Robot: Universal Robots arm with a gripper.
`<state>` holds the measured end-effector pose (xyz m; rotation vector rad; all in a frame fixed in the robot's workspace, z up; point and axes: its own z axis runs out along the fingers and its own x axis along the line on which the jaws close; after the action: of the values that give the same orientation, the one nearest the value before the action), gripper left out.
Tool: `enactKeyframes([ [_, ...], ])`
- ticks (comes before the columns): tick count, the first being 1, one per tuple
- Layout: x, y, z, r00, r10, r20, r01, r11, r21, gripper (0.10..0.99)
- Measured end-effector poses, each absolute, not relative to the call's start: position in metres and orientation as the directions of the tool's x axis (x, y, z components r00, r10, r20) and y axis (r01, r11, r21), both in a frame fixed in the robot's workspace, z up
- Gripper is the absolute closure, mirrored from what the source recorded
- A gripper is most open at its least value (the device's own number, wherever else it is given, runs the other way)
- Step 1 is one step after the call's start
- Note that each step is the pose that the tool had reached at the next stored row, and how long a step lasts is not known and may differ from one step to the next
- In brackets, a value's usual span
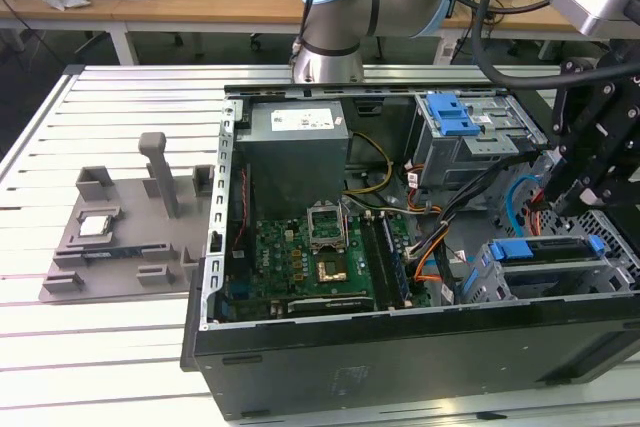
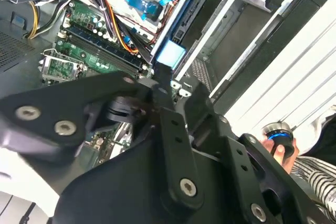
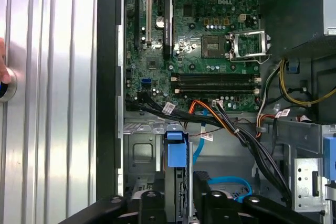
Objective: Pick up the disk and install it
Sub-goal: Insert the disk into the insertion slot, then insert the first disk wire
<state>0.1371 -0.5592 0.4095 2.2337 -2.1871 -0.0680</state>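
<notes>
- Disk (image 3: 175, 174) is not held; it sits below the gripper's (image 3: 178, 203) narrowed jaws.
- It is set in the metal drive cage (image 1: 483, 282), to the exterior view's right of the motherboard (image 1: 300, 247).

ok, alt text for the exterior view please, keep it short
In an open computer case, a robot arm's black gripper hangs close above the disk, a blue-railed drive in a metal cage at the exterior view's right. The green motherboard lies exposed mid-case; a grey parts tray sits on the slatted table at the exterior view's left.
</notes>
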Motion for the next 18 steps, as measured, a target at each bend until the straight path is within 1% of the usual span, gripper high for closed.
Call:
enactKeyframes([
  [1,0.1371,-0.5592,0.4094,0.021,-1.000,-0.021,-0.999,-0.022,0.041,0.788],
  [2,0.1371,-0.5592,0.4094,0.021,-1.000,-0.021,-0.999,-0.022,0.041,0.788],
  [5,0.1371,-0.5592,0.4094,0.021,-1.000,-0.021,-0.999,-0.022,0.041,0.969],
  [7,0.1371,-0.5592,0.4093,0.021,-1.000,-0.021,-0.999,-0.021,0.041,0.980],
  [18,0.1371,-0.5592,0.4092,0.021,-1.000,-0.021,-0.999,-0.022,0.041,0.980],
])
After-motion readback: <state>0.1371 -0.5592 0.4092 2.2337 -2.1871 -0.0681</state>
